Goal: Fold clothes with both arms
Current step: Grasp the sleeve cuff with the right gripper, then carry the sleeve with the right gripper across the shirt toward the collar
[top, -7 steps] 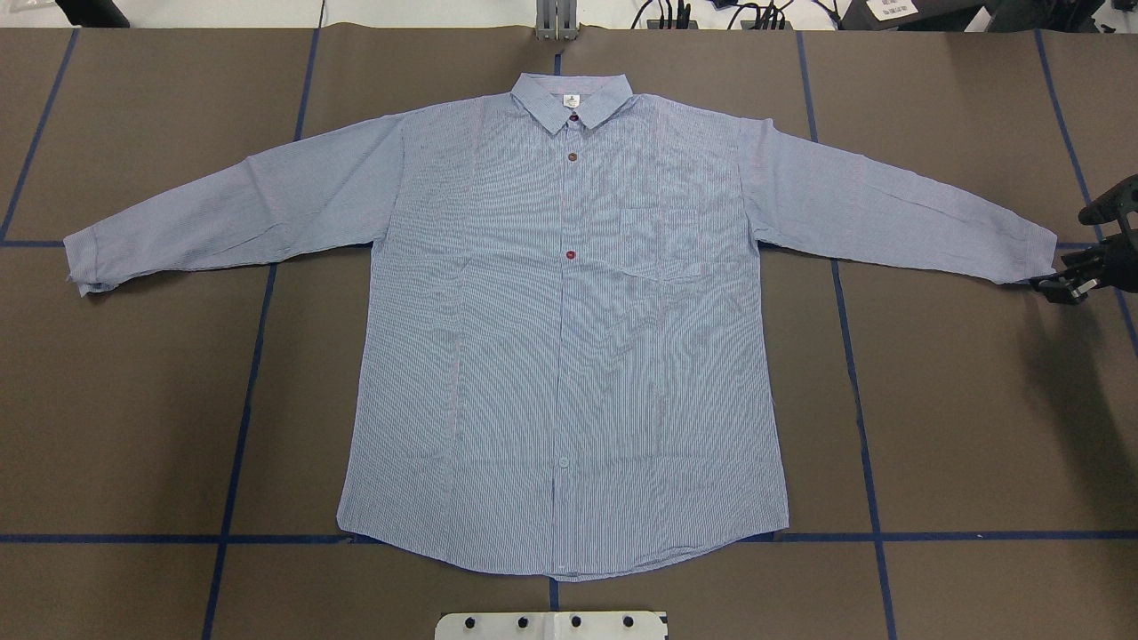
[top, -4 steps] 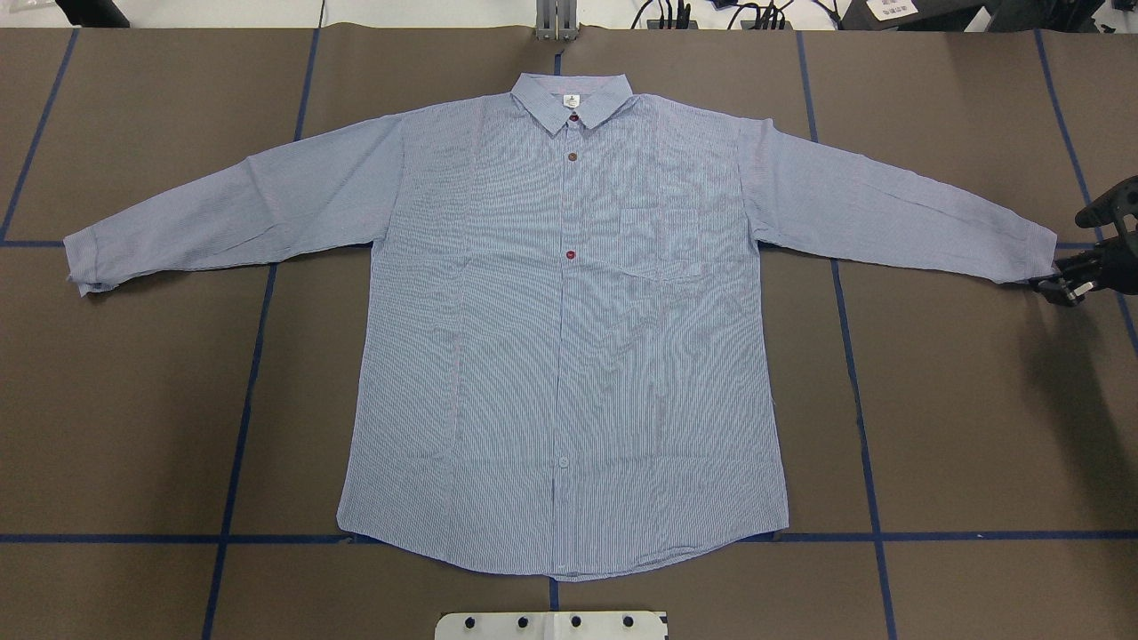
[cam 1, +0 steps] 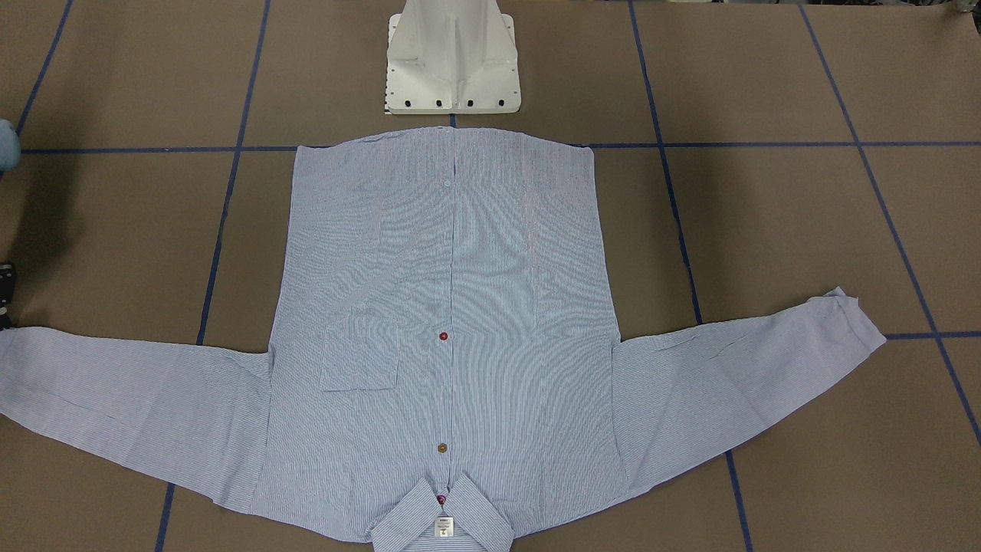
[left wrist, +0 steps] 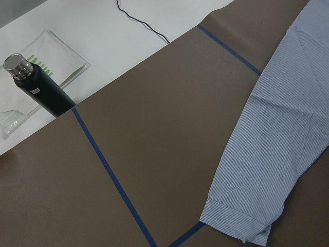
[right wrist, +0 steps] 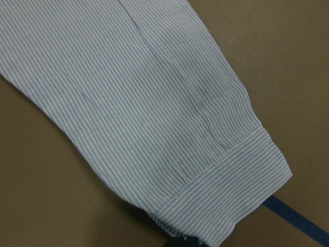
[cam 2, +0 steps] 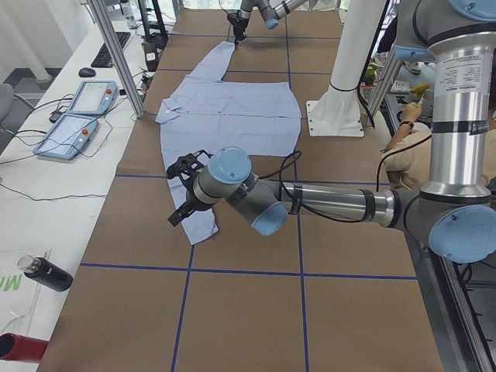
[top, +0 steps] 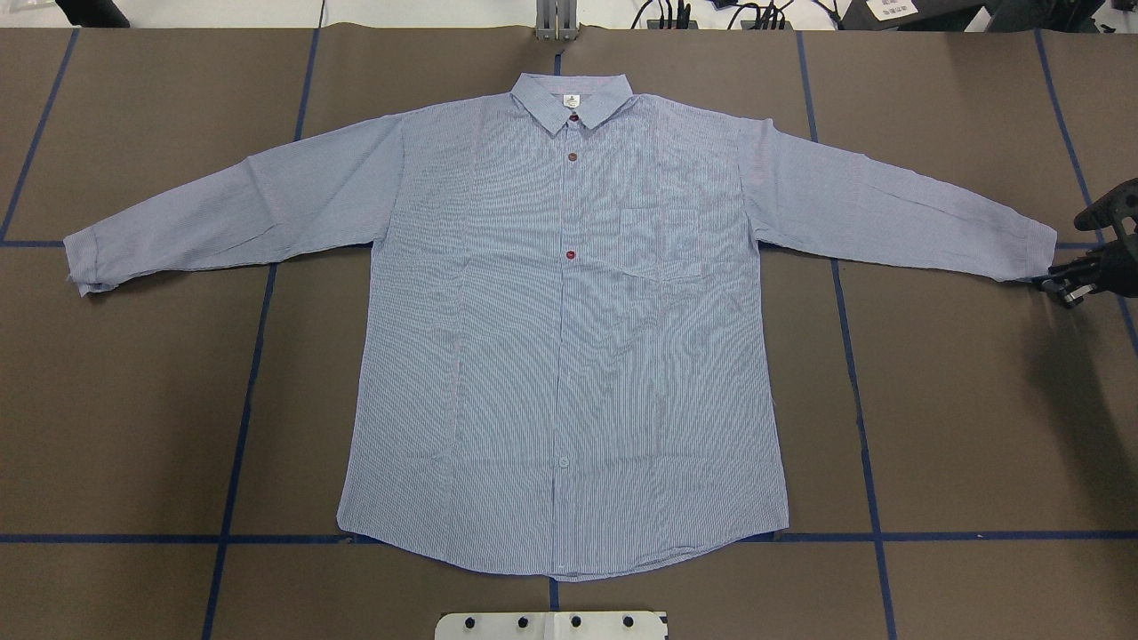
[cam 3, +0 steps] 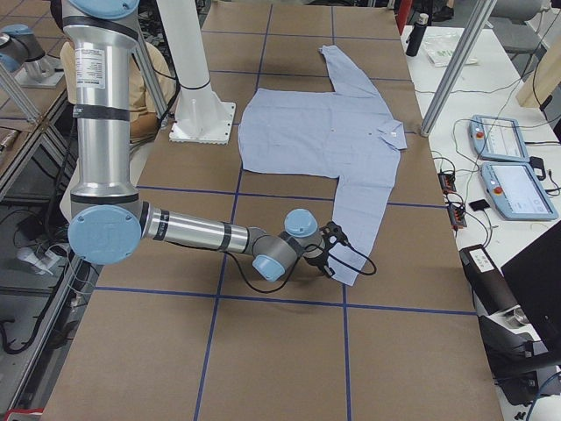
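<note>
Striped shirt (cam 1: 452,307) is lying flat, collar toward the operators' edge. Overhead, the right gripper (top: 1060,286) is sitting at the right-edge cuff (top: 1031,256), grip impossible to tell. Side-on, the left gripper (cam 2: 184,192) is hanging over the other cuff, likewise unreadable.

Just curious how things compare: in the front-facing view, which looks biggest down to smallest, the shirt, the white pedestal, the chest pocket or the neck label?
Largest to smallest: shirt, white pedestal, chest pocket, neck label.
</note>
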You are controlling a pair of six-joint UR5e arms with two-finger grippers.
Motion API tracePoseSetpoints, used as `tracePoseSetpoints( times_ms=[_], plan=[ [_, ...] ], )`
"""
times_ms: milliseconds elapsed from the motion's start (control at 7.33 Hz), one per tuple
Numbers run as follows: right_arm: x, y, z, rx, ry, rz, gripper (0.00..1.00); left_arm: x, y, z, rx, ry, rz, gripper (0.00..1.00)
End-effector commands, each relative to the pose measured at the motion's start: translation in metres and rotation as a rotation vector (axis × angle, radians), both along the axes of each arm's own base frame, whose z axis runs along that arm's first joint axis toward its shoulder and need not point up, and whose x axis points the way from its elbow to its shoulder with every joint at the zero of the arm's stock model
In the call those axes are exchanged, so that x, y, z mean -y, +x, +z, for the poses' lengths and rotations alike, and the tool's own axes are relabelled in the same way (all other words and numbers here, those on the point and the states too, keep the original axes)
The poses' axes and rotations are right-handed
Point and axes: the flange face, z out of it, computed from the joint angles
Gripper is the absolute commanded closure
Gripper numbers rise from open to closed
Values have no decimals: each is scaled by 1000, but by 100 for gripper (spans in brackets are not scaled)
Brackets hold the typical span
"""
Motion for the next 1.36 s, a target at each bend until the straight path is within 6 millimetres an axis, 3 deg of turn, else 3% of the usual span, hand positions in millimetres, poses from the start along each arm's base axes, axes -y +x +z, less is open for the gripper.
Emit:
tracePoseSetpoints(
  times_ms=[0, 273, 409, 682, 818, 1091, 1227],
  plan=[
    [-3, 1, -1, 13, -12, -2, 100, 0, 0, 0, 0, 0, 0, 0],
    [11, 11, -29, 83, -15, 1, 100, 0, 0, -1, 0, 2, 0, 0],
    [35, 16, -69, 114, -33, 27, 100, 1, 0, -1, 0, 2, 0, 0],
    [65, 6, -189, 129, -102, 79, 100, 0, 0, -2, -1, 2, -1, 0],
    [86, -25, -262, 185, -155, 130, 100, 0, 0, -2, -1, 2, -1, 0],
    [97, -168, -390, 235, -217, 231, 100, 0, 0, -2, -1, 3, -1, 0],
    [95, -219, -455, 220, -251, 294, 100, 0, 0, -2, -1, 3, -1, 0]
  ],
)
